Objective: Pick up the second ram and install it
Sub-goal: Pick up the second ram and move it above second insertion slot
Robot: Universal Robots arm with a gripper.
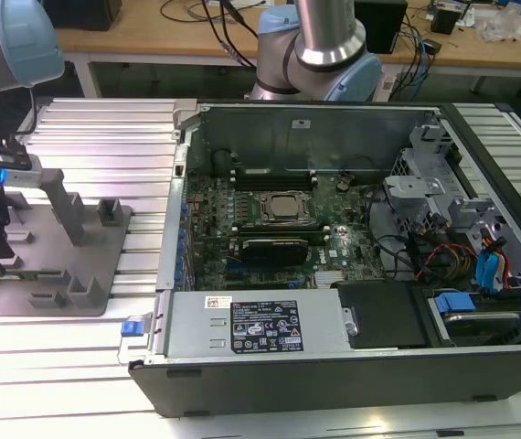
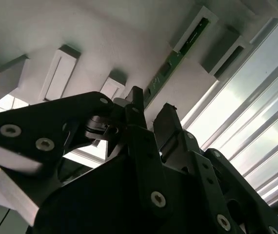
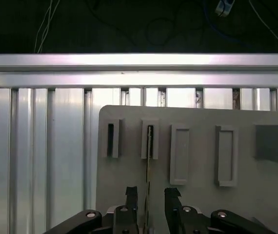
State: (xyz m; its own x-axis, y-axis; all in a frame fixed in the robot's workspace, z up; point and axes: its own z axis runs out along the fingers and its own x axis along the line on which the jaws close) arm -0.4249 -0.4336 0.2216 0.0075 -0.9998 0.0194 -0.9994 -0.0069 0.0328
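The tool is open, its fingers straddling the edge-standing second ram in the grey holder plate without gripping it.

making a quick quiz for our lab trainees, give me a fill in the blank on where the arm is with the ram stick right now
1. In the first wrist view the gripper has its black fingers ___, one on each side of the thin green circuit-board stick.
2. The stick stands on edge in a slot of the flat ___ fixture plate.
3. In the exterior view, the open black computer case lies toward the exterior view's ___ of that plate.

Missing words: open; grey; right
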